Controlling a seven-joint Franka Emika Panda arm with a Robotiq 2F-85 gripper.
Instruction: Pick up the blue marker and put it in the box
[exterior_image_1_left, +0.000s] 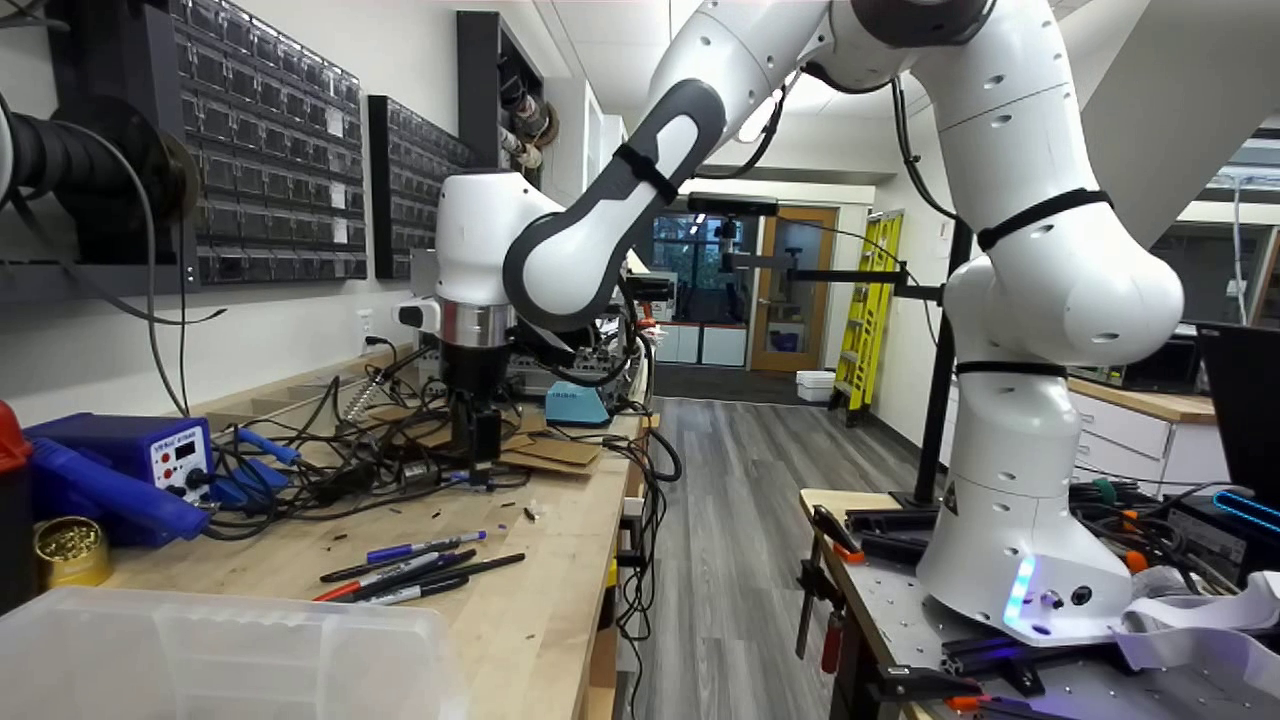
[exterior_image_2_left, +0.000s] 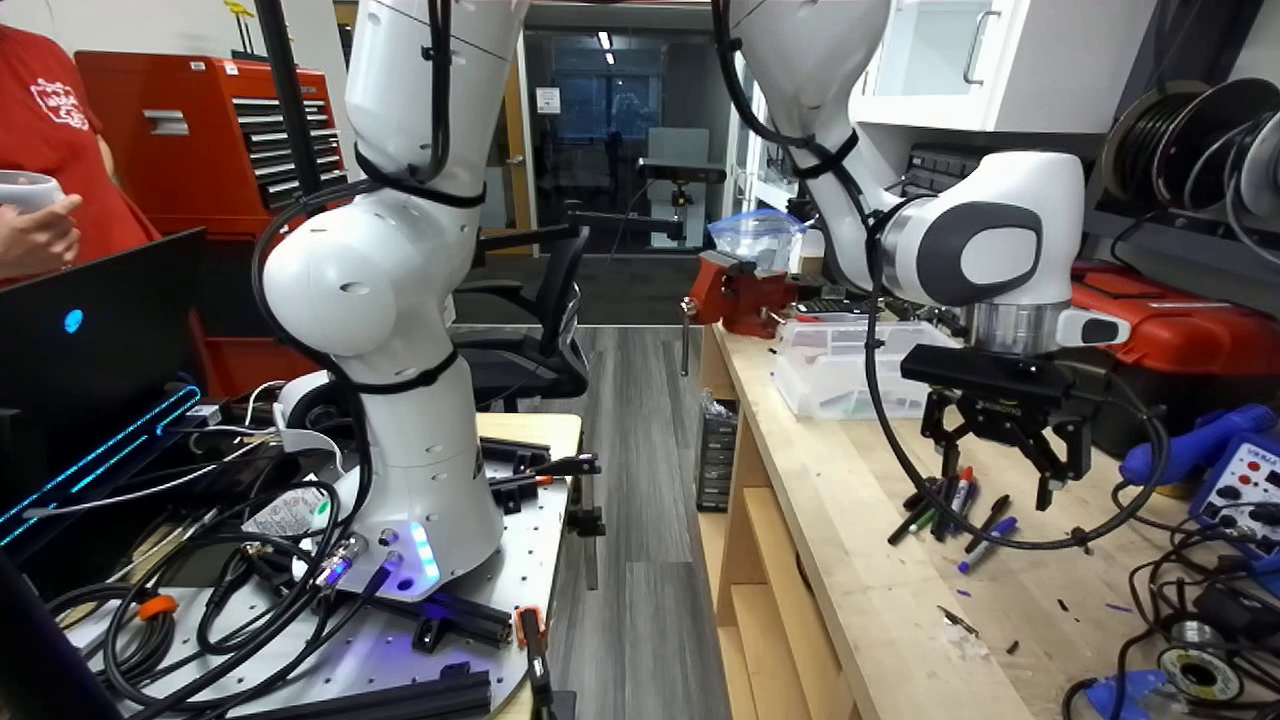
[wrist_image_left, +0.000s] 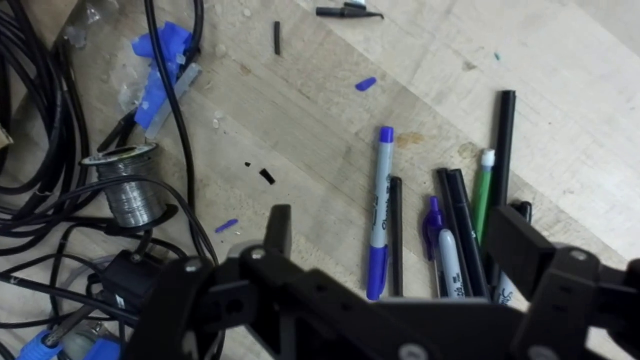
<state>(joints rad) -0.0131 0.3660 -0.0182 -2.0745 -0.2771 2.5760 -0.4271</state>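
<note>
The blue marker has a grey body and blue-violet cap and lies flat on the table. It also shows in both exterior views. The box is a whitish translucent bin at the far end of the table; its rim also shows at the near left in an exterior view. My gripper is open and empty, fingers pointing down above the table. It also shows in both exterior views. In the wrist view the marker lies between the fingers, below them.
A black pen lies close beside the marker, and several other pens are bunched further right. Tangled cables, a solder spool and a dark-blue soldering station are near. A red toolbox and red vise stand around the box.
</note>
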